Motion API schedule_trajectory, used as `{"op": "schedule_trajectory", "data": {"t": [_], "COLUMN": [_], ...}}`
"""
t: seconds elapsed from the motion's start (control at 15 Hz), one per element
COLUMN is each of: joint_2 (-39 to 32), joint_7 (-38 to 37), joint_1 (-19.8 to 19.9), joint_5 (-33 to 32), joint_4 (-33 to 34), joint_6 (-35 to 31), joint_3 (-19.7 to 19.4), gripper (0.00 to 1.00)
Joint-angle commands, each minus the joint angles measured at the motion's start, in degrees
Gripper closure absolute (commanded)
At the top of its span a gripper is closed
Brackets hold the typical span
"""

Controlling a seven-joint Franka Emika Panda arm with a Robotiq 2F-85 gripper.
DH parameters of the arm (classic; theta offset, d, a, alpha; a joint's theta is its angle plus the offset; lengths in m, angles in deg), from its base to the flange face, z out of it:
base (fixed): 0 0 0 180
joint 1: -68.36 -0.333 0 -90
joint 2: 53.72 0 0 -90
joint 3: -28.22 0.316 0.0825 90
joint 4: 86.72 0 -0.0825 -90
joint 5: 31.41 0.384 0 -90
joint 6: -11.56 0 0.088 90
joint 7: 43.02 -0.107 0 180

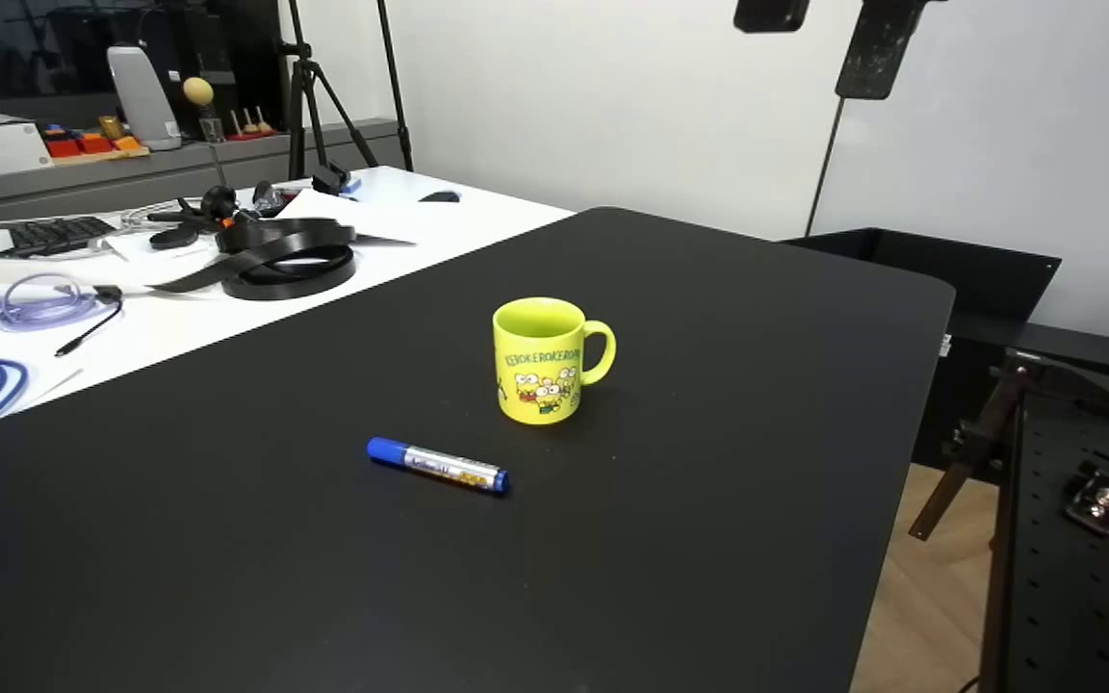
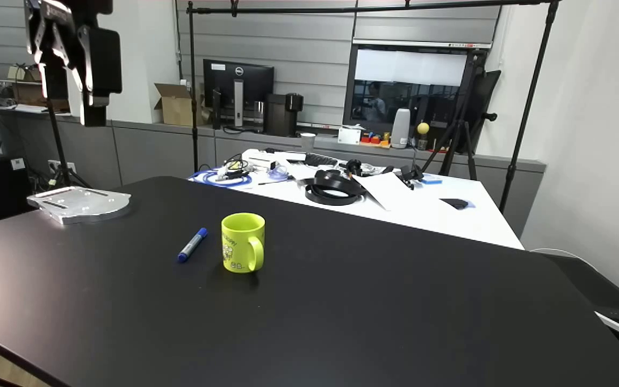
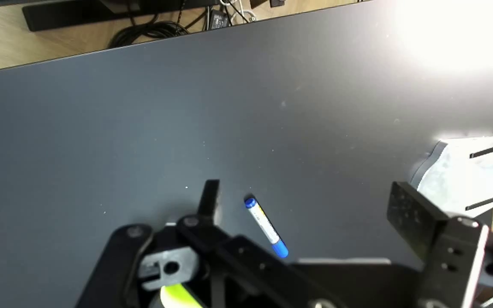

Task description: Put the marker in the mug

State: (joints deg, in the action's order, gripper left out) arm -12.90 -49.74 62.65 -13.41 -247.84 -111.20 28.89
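The marker (image 1: 439,466), with blue ends and a white printed middle, lies flat on the black table. It also shows in an exterior view (image 2: 192,245) and in the wrist view (image 3: 268,226). The yellow mug (image 1: 540,366) stands upright beside it, with its handle out to the side; it also shows in an exterior view (image 2: 240,244). In the wrist view only a sliver of the mug (image 3: 179,296) shows behind the gripper linkage. My gripper (image 3: 304,188) is open and empty, high above the table. Its fingertips show at the top of both exterior views (image 1: 824,48) (image 2: 76,105).
The black table (image 1: 709,539) carries both things. A silver metal plate (image 2: 84,203) lies at a table edge, also seen in the wrist view (image 3: 473,175). A white table (image 1: 449,226) with cables and a black belt roll (image 1: 290,265) adjoins it. A tripod (image 1: 309,106) stands behind.
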Motion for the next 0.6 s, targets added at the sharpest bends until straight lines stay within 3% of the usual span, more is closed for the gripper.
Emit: {"op": "schedule_trajectory", "data": {"t": [0.0,0.33,0.53], "joint_2": [0.0,-15.7,-25.1], "joint_7": [0.2,3.1,4.3], "joint_1": [0.5,3.1,4.0], "joint_5": [0.3,-6.9,-12.4], "joint_4": [0.1,9.4,15.0], "joint_6": [0.3,-8.2,-8.7], "joint_3": [0.4,1.4,1.4], "gripper": [0.00,0.00,0.00]}}
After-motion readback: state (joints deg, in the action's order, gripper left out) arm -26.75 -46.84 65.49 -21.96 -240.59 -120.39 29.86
